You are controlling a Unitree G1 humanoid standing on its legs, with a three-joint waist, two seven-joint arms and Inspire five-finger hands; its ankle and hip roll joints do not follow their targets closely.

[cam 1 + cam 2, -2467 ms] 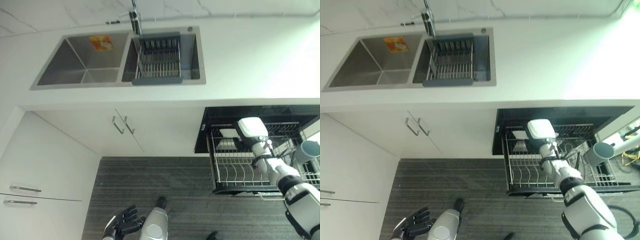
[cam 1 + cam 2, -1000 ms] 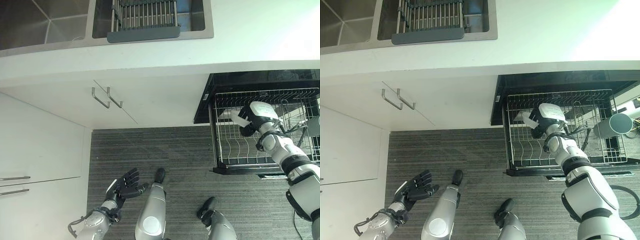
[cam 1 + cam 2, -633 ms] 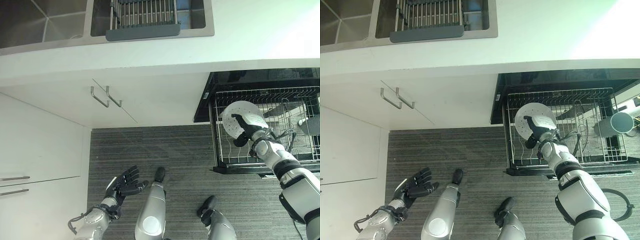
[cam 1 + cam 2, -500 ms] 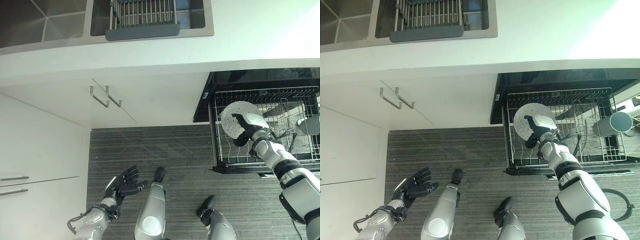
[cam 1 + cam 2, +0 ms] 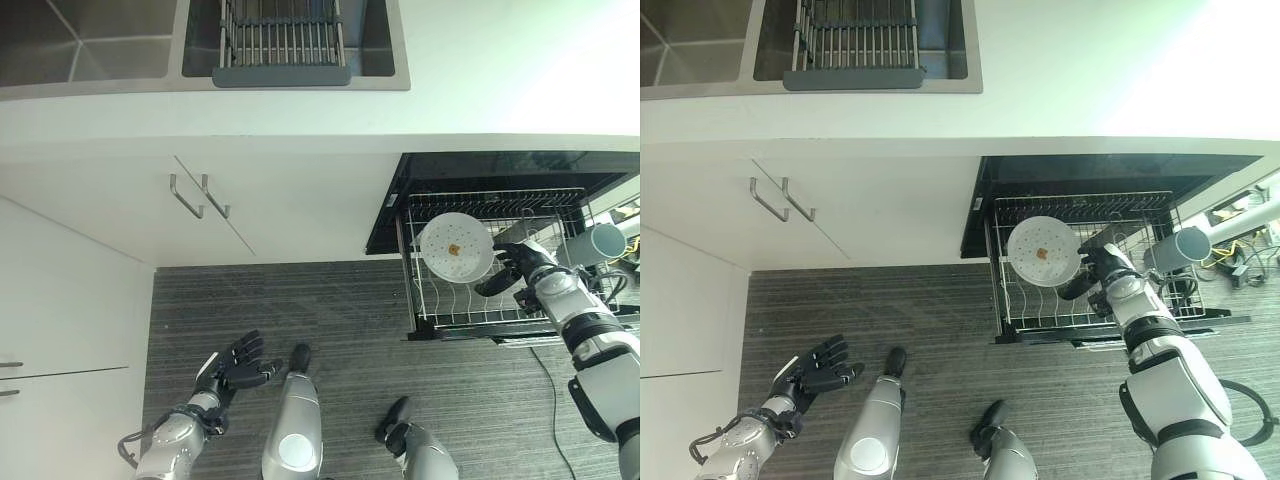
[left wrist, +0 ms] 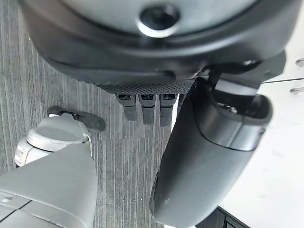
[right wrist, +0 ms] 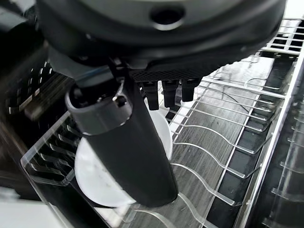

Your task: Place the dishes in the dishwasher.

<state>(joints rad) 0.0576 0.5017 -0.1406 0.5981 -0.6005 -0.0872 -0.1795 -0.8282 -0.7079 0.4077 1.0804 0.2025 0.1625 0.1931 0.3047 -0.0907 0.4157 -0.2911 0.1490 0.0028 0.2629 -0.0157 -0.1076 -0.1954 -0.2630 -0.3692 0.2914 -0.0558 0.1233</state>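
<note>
White round ceramic plate (image 5: 456, 248) stands just beyond my right hand (image 5: 512, 268), fingers spread, unclasped, in the wire dishwasher rack (image 5: 500, 310).

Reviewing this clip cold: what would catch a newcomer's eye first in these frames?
First, the white plate, with a small brown spot at its centre, standing in the pulled-out wire dishwasher rack under the white counter. The right hand sits just beside the plate, fingers relaxed. Lower left, the left hand hangs open over the grey striped floor, holding nothing.
</note>
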